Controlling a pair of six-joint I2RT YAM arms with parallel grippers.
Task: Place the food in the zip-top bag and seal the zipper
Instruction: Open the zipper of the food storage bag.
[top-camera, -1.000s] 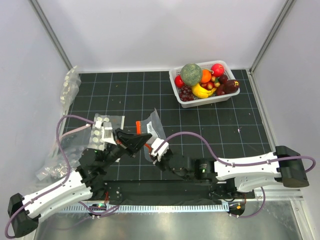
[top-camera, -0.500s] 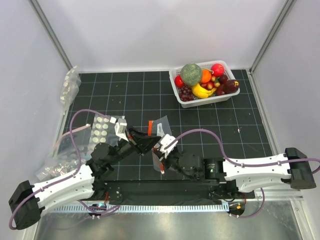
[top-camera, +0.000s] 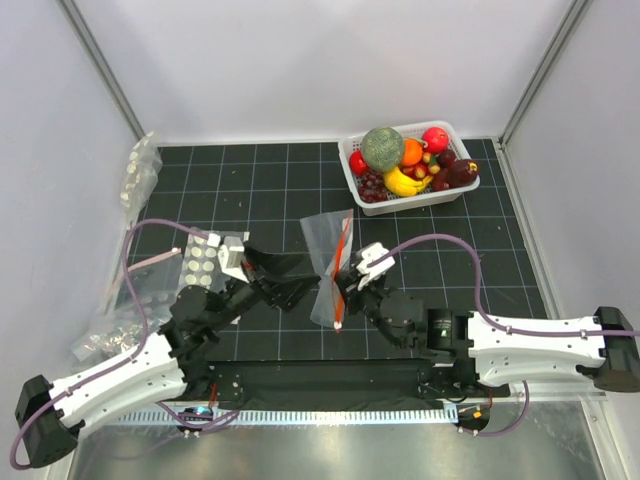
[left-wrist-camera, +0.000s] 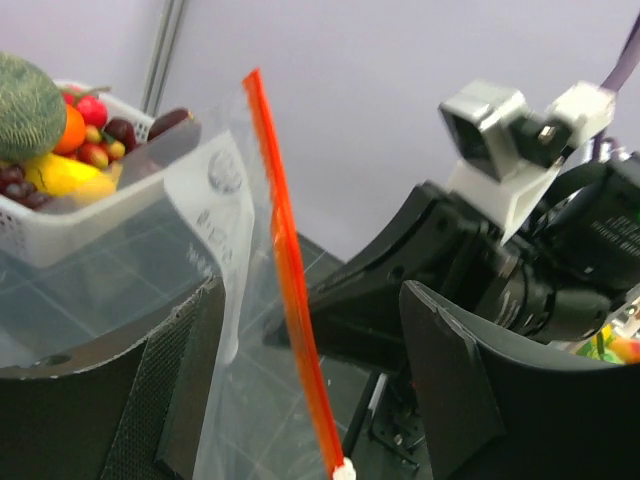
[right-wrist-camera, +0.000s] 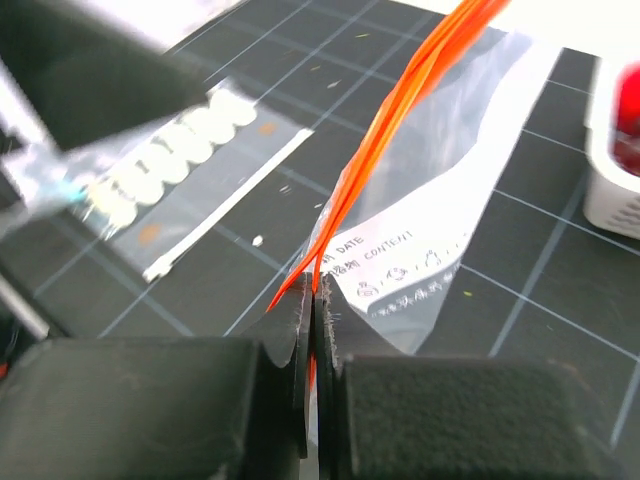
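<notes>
Zipper (right-wrist-camera: 440, 60): right-wrist view shows right gripper (right-wrist-camera: 314, 320) clamped on it; left-wrist view shows left gripper (left-wrist-camera: 310, 320) spread wide.

Left arm reaches in from the near-left corner, forearm angled toward the centre, and its gripper (left-wrist-camera: 312, 300) stands with the jaws spread wide. The right arm comes in low from the near-right, wrist turned back toward its partner, and the right gripper (right-wrist-camera: 315, 310) is pinched tight on the zipper (right-wrist-camera: 380, 160), pads pressed flat together. The two grippers face each other at close quarters without touching.
</notes>
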